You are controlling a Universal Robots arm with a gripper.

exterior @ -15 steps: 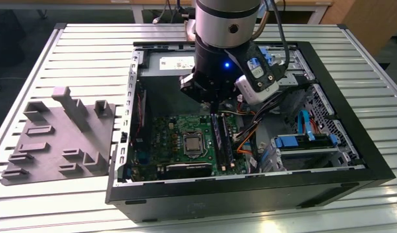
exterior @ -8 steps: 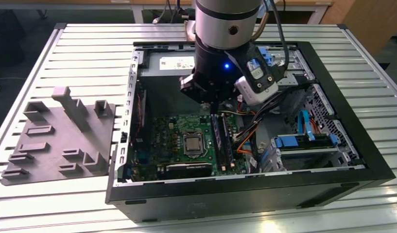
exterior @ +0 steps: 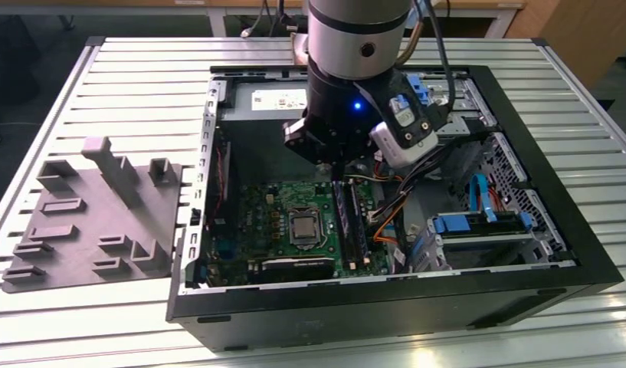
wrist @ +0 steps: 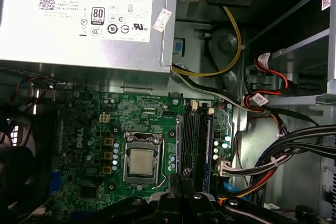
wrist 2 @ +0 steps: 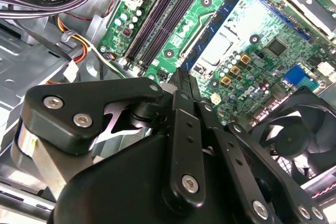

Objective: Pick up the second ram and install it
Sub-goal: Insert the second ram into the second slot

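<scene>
Claw [wrist 2: 182,77] pinched together over motherboard memory slots [wrist: 195,135], open computer case [exterior: 558,253], slatted metal table [exterior: 139,69]

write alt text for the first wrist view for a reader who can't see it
The black gripper hangs over the dark memory slots of a green motherboard, beside its uncovered processor. A silver power supply and bundled cables border the board inside a metal computer case.

Open black computer case [exterior: 394,310] on a slatted table [exterior: 139,69], with a green motherboard [exterior: 282,201] inside. A grey moulded tray [exterior: 88,222] lies beside it, toward the exterior view's left.
</scene>
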